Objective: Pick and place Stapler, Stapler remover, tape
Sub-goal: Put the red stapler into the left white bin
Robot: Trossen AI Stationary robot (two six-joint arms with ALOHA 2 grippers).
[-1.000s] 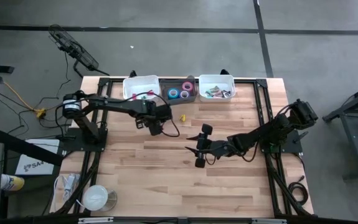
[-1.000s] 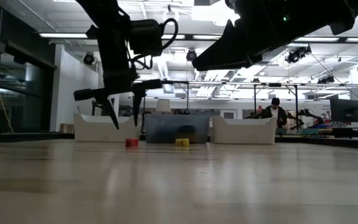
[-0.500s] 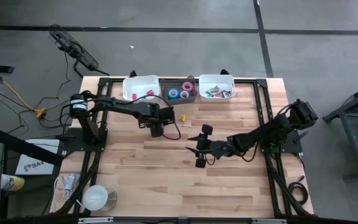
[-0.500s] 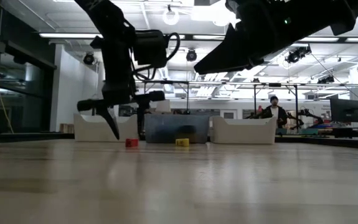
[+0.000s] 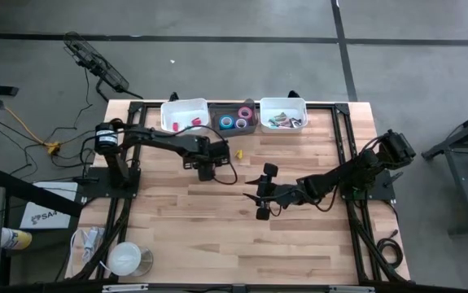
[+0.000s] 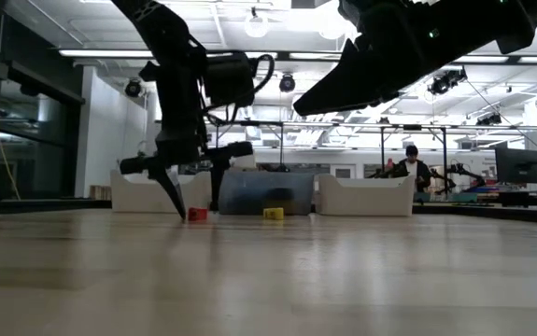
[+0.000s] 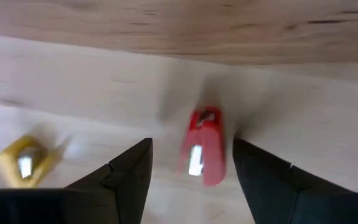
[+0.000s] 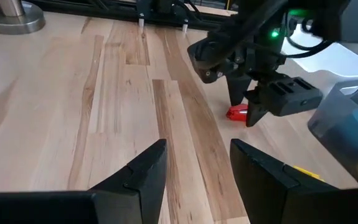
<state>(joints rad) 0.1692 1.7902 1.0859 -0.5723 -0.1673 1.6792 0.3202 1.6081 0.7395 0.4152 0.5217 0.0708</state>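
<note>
Left gripper (image 7: 191, 171) spread wide, straddling small red stapler (image 7: 203, 146) on tabletop (image 7: 166, 25). Long axis running straight ahead between fingers. Right gripper (image 8: 197, 165) also agape, farther off.

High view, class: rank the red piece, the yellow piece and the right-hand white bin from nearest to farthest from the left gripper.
Left gripper, open:
1. Red piece, between its fingers.
2. Yellow piece, just beyond, toward the bins.
3. Right-hand white bin, at the table's far edge.
</note>
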